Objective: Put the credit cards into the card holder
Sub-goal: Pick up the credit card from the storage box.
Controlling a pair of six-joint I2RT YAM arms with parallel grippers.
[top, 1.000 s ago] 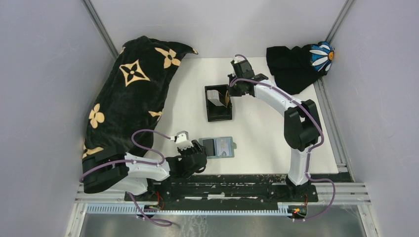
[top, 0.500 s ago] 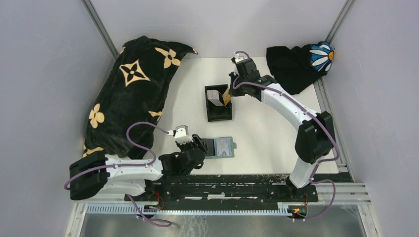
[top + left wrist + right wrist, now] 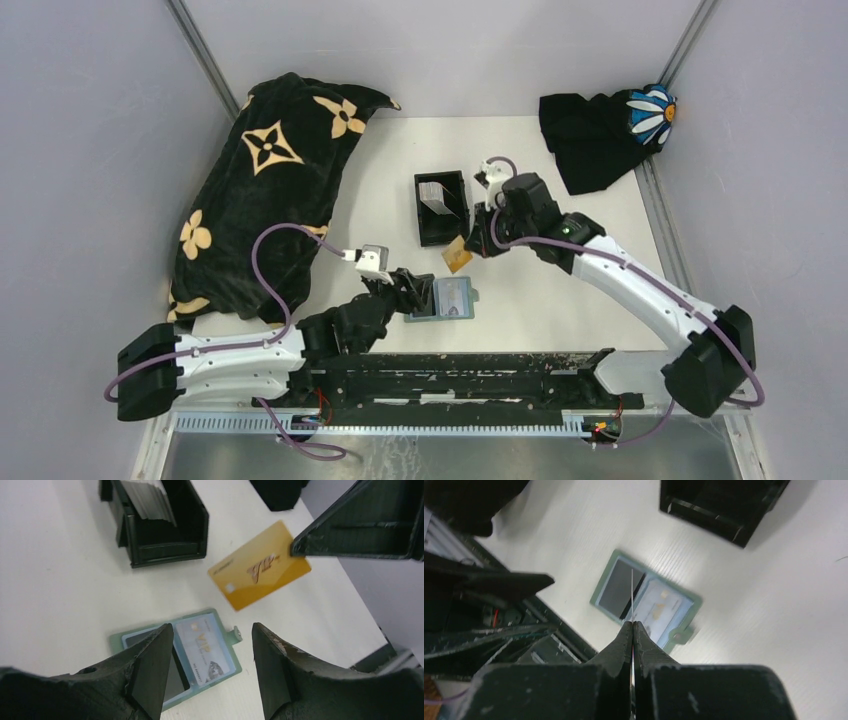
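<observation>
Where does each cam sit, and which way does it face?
Top external: above and behind the bases, looking down on the table; both arms show.
Left wrist: low over the table, facing the card holder and gold card; open left fingers at the bottom.
Right wrist: looking down at the table; right fingers shut on the gold card, seen edge-on.
Shared: all three show the green card sleeve and black box.

The gold card (image 3: 260, 565) is glossy, smooth plastic. The box is matt black plastic. The counter (image 3: 55, 580) is white, matt and finely ribbed. The left claw (image 3: 211, 628) has dull black plastic fingers (image 3: 285, 675), rough and scuffed pale at the edges. The blanket (image 3: 260, 190) is plush cloth. The grey-green sleeve (image 3: 120, 641) is smooth plastic.
</observation>
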